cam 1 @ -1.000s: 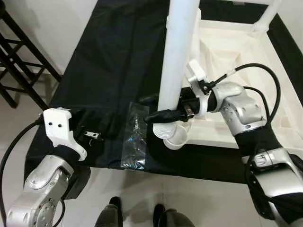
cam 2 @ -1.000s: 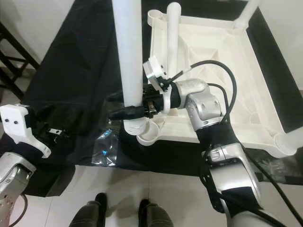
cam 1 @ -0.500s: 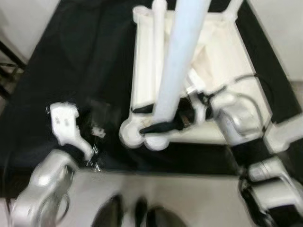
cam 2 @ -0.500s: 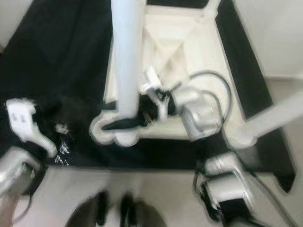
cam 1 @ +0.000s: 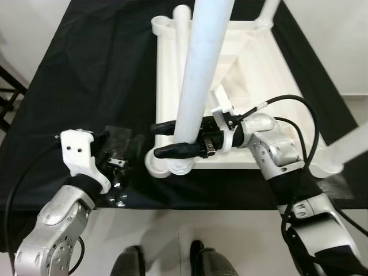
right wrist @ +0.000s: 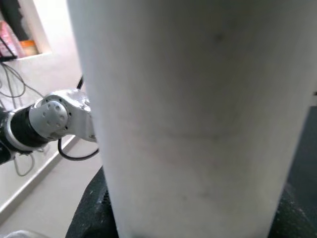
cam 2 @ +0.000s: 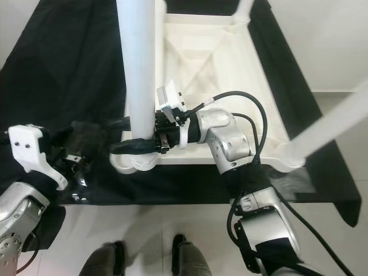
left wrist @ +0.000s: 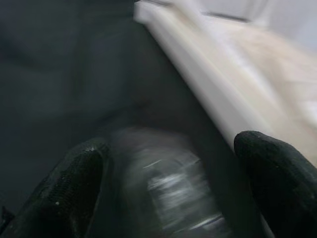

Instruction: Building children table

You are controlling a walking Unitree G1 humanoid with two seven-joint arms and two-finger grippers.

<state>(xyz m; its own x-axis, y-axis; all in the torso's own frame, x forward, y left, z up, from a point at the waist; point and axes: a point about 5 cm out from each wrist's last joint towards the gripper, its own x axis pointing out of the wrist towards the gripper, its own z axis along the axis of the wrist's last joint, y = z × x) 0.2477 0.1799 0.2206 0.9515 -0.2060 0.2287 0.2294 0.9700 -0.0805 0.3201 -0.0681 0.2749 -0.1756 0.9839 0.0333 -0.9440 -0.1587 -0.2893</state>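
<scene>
1. The right tool sits in the middle of the left eye view. Its two black fingers pinch a big white table leg, one finger on each side.
2. The leg stands almost straight up. Its bottom end is just beside a round socket at the near corner of the white table top.
3. The table top lies upside down on a black cloth. It is shaped like a shallow tray with raised walls around it. I can see raised ribs inside it.
4. Another white leg lies along the table top's left wall. Another leg sticks up at the right edge of the frame.
5. The left tool is at the lower left of the left eye view, low over the cloth. Its fingers are spread wide apart.
6. A crinkly clear plastic bag lies on the cloth between those fingers. What is in it is too blurry to tell.
</scene>
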